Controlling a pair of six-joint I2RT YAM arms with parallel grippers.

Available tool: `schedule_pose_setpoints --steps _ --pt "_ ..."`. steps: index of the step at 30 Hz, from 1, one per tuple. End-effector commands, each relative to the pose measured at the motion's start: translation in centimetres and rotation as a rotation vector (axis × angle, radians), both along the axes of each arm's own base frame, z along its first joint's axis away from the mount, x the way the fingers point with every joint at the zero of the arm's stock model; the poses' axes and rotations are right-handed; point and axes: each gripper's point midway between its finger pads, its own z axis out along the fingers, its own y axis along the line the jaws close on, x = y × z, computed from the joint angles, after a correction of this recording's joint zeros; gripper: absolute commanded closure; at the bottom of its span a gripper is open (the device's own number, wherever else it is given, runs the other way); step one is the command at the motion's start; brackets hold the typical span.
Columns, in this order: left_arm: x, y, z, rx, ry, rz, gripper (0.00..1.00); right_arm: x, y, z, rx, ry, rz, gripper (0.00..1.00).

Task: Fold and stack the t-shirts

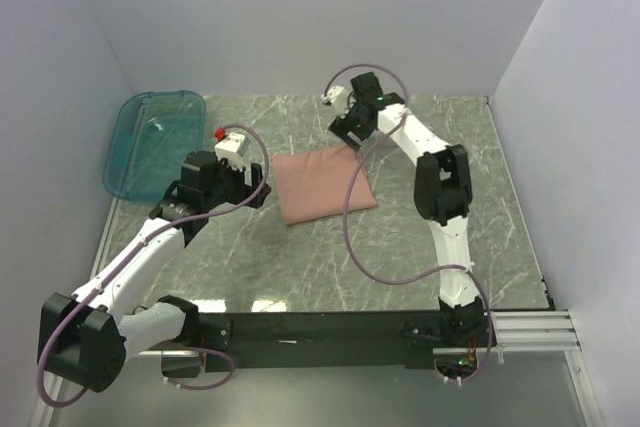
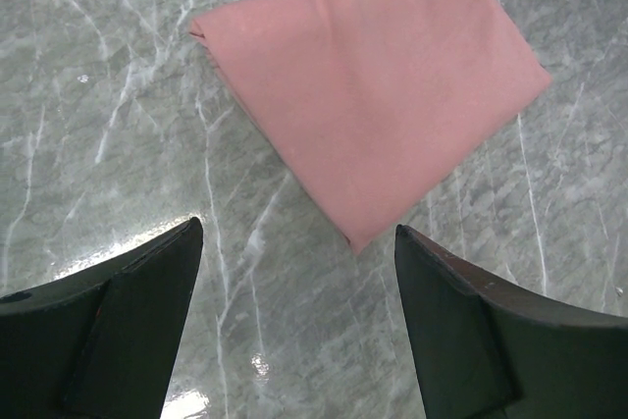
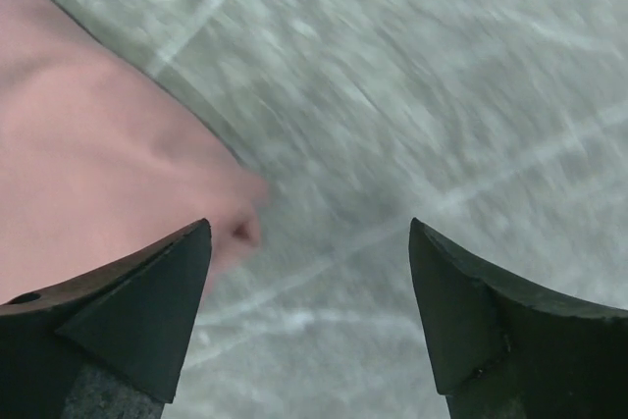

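**Folded pink t-shirt at mid-worktop, an arm at each side**

The dusty salmon-pink cotton t-shirt [image 1: 325,185] lies folded into a compact, roughly square packet near the centre of the overhead frame. It rests flat on the grey marble-patterned worktop [image 1: 300,267], with no print showing on its upper face.

The left arm reaches from the lower left of the frame, its forearm slanting up and to the right. Its wrist sits just left of the packet. The left fingers [image 1: 257,191] point toward the shirt's left edge and are close to it but apart from it. In the left wrist view these fingers [image 2: 128,321] are spread wide with bare worktop between them, and the shirt [image 2: 373,95] fills the upper middle of the frame beyond their tips.

The right arm rises along the right side, bends at its elbow and leans to the upper left. This puts the right fingers [image 1: 352,135] over the packet's upper right corner. In the blurred right wrist view these fingers [image 3: 137,311] are also spread and hold nothing. A corner of the shirt [image 3: 88,174] lies beside the finger on the left.

A teal translucent plastic bin [image 1: 150,142] sits at the upper left, well apart from the shirt.
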Motion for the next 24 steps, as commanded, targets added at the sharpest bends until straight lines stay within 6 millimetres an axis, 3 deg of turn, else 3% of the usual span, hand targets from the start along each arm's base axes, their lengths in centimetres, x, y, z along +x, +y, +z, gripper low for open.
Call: schedule_pose_setpoints --steps 1,2,3,4,5,6,7,8,10,13,16,19,20,24 --pt "0.3 0.7 1.5 0.017 -0.06 0.031 0.16 0.9 -2.6 9.0 0.167 -0.139 -0.133 0.12" --pt "0.3 0.9 1.6 0.019 -0.065 0.041 0.16 -0.3 -1.7 10.2 0.258 -0.103 -0.126 0.12" --pt "0.4 1.1 2.2 0.018 -0.084 0.054 0.15 -0.8 -2.6 10.3 0.304 -0.071 -0.149 0.12" --pt "0.5 1.6 2.4 0.026 -0.093 0.08 0.15 -2.5 -2.9 8.8 0.334 0.003 -0.166 0.11" --pt "0.5 1.8 2.7 0.026 -0.107 0.095 0.15 -3.6 -2.8 10.3 0.411 0.013 -0.178 0.12" --pt "0.4 2.1 3.3 0.019 -0.129 0.108 0.14 -4.8 -2.6 10.2 0.469 0.051 -0.16 0.11" --pt "0.4 2.5 3.5 0.023 -0.138 0.128 0.13 -6.7 -2.8 8.1 0.477 0.118 -0.173 0.11" --pt "0.3 2.8 3.7 0.024 -0.148 0.142 0.12 -7.2 -2.6 9.6 0.519 0.083 -0.178 0.11" --pt "0.0 3.4 4.1 0.018 -0.166 0.173 0.06 -9.3 -2.6 8.0 0.562 0.139 -0.207 0.12" --pt "-0.4 4.5 4.4 0.026 -0.182 0.228 0.01 -10.8 -2.5 7.1 0.606 0.19 -0.284 0.13" --pt "-0.9 5.6 4.4 0.046 -0.193 0.268 0.01 -10.5 -2.8 5.9 0.623 0.202 -0.379 0.13" --pt "-1.1 6.1 4.5 0.056 -0.202 0.286 0.01 -9.0 -3.9 4.5 0.581 0.188 -0.488 0.12" --pt "-1.2 6.1 4.5 0.057 -0.204 0.289 0.01 -9.0 -4.3 2.7 0.554 0.23 -0.538 0.12" --pt "-1.1 6.0 4.4 0.061 -0.199 0.282 0.01 -8.9 -3.5 0.5 0.568 0.312 -0.581 0.12"
